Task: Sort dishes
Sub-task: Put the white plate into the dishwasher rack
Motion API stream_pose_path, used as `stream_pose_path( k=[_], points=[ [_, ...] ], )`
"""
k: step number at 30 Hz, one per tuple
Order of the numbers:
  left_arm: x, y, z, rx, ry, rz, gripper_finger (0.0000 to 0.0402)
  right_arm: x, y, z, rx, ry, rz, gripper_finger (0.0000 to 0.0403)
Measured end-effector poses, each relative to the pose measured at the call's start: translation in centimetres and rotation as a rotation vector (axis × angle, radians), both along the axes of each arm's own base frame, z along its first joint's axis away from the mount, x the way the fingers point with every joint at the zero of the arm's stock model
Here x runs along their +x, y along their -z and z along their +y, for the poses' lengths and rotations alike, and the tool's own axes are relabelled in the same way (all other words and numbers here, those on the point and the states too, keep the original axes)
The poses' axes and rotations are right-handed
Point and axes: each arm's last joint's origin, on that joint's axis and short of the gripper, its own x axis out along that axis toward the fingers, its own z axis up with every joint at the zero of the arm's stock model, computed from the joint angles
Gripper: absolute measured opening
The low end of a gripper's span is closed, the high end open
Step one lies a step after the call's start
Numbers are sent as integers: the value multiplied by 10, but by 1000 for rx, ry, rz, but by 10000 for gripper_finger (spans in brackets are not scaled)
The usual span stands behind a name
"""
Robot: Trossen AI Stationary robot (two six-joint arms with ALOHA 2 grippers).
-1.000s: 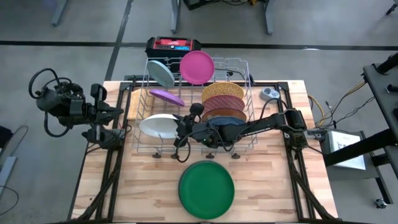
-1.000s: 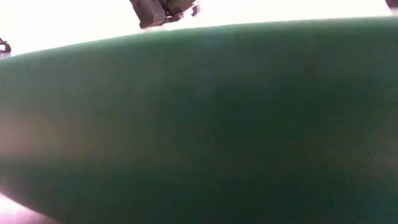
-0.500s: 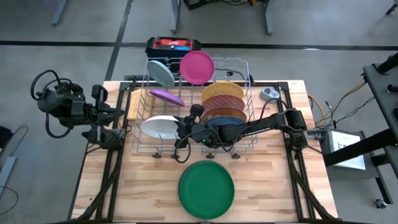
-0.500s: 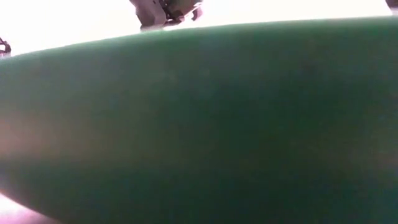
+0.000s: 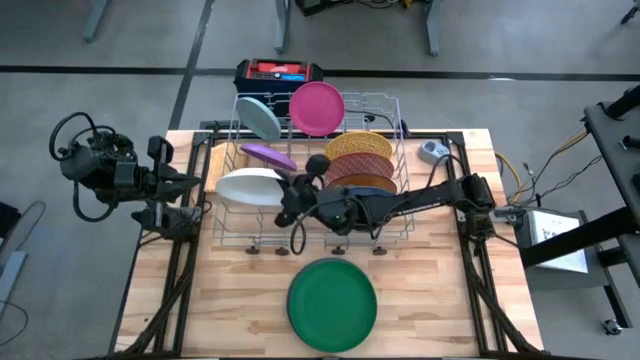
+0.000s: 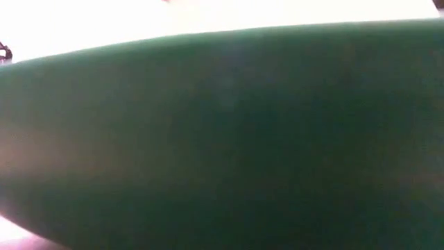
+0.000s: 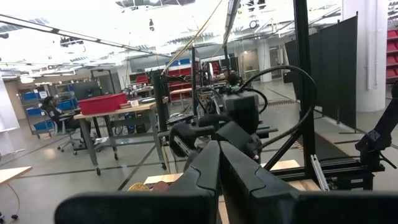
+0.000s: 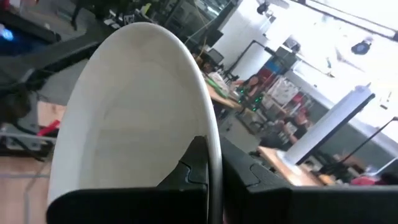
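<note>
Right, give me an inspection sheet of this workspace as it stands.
Surface: wooden table.
Job's things: green plate flat on the table; white plate held over the wire dish rack; pale blue, pink, purple, yellow, maroon and brown plates racked.
Clutter: red-and-black case behind the rack.
Grippers: right pincer shut on the white plate; left pincer shut, waiting at the table's left edge.
Cables: wires off the right side.
Surroundings: workshop benches; people far off.
</note>
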Motion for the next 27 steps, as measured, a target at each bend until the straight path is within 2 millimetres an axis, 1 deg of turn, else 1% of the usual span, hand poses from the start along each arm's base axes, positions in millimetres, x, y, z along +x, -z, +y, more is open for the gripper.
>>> stream_pose_path(
  k=[3, 6, 9, 11, 15, 18, 27],
  points=[
    [0, 0, 0, 0, 0, 0, 0, 1, -6, -5, -37, 10, 17, 1],
    [0, 0, 0, 0, 0, 0, 0, 2, -7, -13, -36, 11, 8, 0],
    [0, 0, 0, 0, 0, 0, 0, 7, 4, -22, -40, 33, 35, 0],
    [0, 0, 0, 1, 0, 0, 0, 11, 14, -26, -47, 43, 68, 0],
    [0, 0, 0, 12, -1, 1, 0, 16, 22, -31, -64, 39, 94, 0],
    [0, 0, 0, 23, -3, 2, 0, 18, 26, -33, -59, 42, 91, 0],
    [0, 1, 0, 32, -4, 6, 0, 28, 52, -32, -49, 33, 148, 0]
  ],
)
